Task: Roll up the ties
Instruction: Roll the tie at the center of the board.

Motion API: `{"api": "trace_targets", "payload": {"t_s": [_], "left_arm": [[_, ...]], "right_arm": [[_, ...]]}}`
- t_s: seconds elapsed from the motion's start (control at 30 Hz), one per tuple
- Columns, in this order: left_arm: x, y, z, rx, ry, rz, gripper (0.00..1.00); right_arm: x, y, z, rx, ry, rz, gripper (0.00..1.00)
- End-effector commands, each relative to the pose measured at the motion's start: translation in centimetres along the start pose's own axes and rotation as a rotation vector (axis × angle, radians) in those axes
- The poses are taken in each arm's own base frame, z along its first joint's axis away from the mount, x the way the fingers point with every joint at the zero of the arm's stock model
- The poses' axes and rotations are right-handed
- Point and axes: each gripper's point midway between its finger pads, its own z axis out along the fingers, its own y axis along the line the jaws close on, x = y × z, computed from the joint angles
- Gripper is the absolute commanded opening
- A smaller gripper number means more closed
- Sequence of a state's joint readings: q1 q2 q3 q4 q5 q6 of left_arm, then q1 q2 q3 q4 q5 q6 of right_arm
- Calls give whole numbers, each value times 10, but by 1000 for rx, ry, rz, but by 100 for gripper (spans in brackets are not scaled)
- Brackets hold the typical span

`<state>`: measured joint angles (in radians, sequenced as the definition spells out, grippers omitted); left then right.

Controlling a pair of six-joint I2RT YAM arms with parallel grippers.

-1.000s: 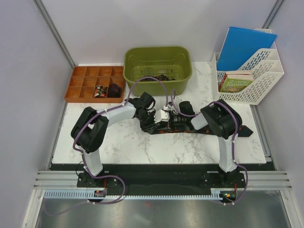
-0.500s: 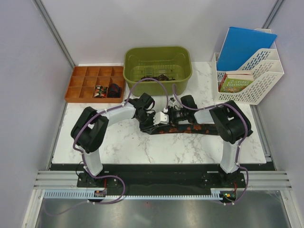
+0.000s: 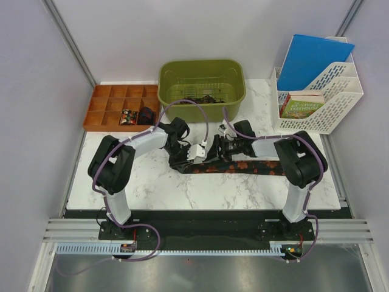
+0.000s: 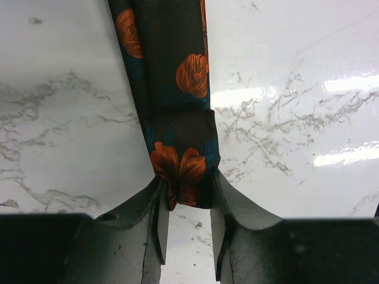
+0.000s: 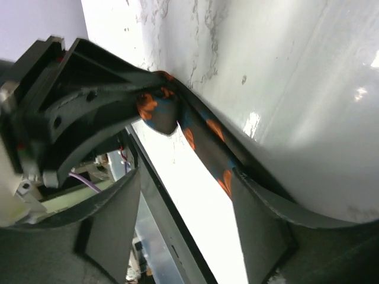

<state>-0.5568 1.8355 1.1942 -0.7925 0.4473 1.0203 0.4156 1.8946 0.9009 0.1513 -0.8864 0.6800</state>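
Left wrist view: left gripper [image 4: 188,204] clamps the folded end of the tie [image 4: 180,160] at lower centre, its jaws on either side; fabric looks soft, light, probably slippery, so grip the fold.

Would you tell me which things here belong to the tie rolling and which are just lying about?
In the job: black orange-flowered fabric tie on the table, pinched by the left gripper; open right gripper; dark ties in the green plastic tub; rolled coils in the orange compartment tray.
Lying about: white plastic file rack; blue folder; green book.
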Motion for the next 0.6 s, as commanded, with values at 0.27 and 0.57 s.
{"api": "trace_targets", "payload": {"t_s": [0.27,0.57], "left_arm": [[8,-12,0,66,10,-55,11],[0,-6,4,21,-5,-93,11]], "right_arm": [[-33,10,-70,40,-70,-181,84],[-48,21,-68,-92,-332,91,66]]}}
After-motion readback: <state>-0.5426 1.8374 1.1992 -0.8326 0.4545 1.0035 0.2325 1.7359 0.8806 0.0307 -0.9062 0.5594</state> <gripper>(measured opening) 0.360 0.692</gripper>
